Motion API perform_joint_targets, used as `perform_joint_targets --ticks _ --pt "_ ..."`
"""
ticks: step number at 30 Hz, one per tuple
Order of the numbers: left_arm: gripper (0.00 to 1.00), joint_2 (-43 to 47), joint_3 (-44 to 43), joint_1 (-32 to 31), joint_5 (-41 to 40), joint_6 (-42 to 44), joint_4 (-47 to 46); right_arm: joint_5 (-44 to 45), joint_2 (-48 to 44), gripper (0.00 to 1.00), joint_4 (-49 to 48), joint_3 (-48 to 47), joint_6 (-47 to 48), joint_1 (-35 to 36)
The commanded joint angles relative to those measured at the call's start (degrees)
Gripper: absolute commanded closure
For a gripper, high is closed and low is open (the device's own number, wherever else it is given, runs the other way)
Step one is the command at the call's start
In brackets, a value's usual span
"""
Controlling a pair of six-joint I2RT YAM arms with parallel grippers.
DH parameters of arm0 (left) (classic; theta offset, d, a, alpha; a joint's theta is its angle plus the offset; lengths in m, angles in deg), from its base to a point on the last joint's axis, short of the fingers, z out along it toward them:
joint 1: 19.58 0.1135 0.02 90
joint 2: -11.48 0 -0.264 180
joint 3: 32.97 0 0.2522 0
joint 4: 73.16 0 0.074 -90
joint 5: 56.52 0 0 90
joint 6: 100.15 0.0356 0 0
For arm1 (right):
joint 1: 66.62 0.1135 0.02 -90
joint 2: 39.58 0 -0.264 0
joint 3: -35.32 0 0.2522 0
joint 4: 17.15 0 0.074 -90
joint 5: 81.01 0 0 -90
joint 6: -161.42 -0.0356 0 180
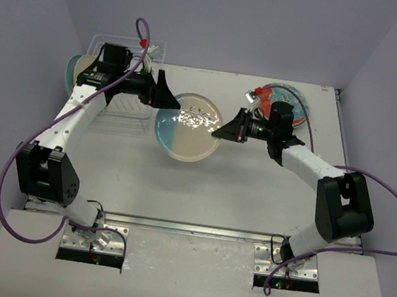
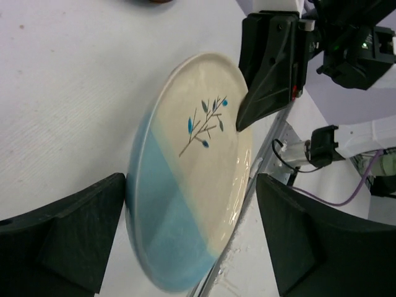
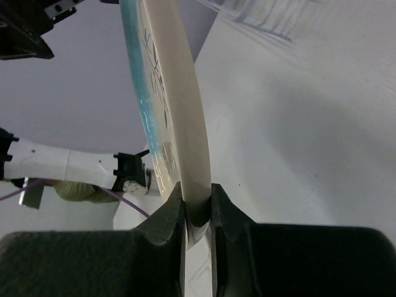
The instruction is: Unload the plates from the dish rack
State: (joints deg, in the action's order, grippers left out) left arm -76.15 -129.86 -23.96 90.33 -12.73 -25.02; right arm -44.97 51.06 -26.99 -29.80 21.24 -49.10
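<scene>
The right gripper [image 3: 198, 204] is clamped on the rim of the cream plate [image 1: 185, 136], both pads pinching the cream edge, and the plate stands out from it over the table [image 1: 200, 193]. Across the plate from it, the left gripper [image 2: 192, 238] stands with its jaws wide apart either side of the pale blue end; whether a pad brushes the rim cannot be told. Behind the right gripper's wrist a red plate [image 1: 292, 102] lies flat on the table. Behind the left gripper stands the dish rack [image 1: 126, 113], with a teal-edged plate [image 1: 73, 70] at its far side. This looks like a hand-over between the arms, with the right arm now bearing the load. Next, the left jaws likely need to back off clear. The right must then carry the plate steadily, since an edge grip could let it pivot.
</scene>
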Motion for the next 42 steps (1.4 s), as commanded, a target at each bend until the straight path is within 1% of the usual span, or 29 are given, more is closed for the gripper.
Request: perform_joint_targets --ticks 1,3,5,9,10,17,20,22,25,30,37,40,42 --pt "0.13 2.1 -2.6 -0.2 -9.6 -0.5 -2.1 4.0 -0.2 1.00 -6.2 2.3 -8.2 -6.7" --pt "0.11 2.3 -2.8 -0.2 -12.5 -0.8 -1.8 5.2 0.1 1.00 -8.2 3.9 -9.9 -8.8" --pt "0.00 2.3 -3.4 0.2 -15.5 -0.9 -1.6 6.6 0.7 1.00 -8.8 4.8 -11.2 -10.7" --pt "0.00 2.7 -5.4 1.1 -20.1 -1.4 -0.8 12.2 2.9 1.00 -8.8 5.6 -12.8 -13.1" --pt "0.00 3.0 -6.0 1.4 -20.7 -1.4 -0.7 15.1 3.7 1.00 -9.0 5.6 -13.3 -13.6" --pt "0.00 4.3 -7.5 1.7 -23.1 -0.4 0.9 26.5 8.2 1.00 -10.9 4.8 -16.6 -13.5" --pt "0.00 5.1 -7.3 1.7 -24.1 -0.1 1.2 28.4 10.5 1.00 -12.3 4.7 -18.9 -12.9" --pt "0.00 5.4 -7.3 1.7 -24.6 0.1 1.3 29.4 11.4 1.00 -11.5 4.4 -19.4 -12.3" --pt "0.00 5.8 -7.2 1.7 -25.2 0.2 1.3 29.6 12.7 1.00 -9.9 4.2 -20.6 -11.6" --pt "0.00 6.3 -7.2 1.7 -25.8 0.7 1.5 28.9 13.1 1.00 -8.6 6.6 -21.4 -12.2" --pt "0.00 7.1 -6.4 1.7 -27.0 1.3 1.5 23.4 14.0 1.00 -6.0 10.2 -20.3 -13.9" --pt "0.00 7.6 -5.6 1.7 -27.4 1.2 0.9 21.4 15.5 1.00 -1.2 8.4 -17.4 -14.0" --pt "0.00 7.7 -5.4 1.7 -27.7 1.2 0.9 21.2 16.2 1.00 -0.4 7.4 -17.0 -14.0"
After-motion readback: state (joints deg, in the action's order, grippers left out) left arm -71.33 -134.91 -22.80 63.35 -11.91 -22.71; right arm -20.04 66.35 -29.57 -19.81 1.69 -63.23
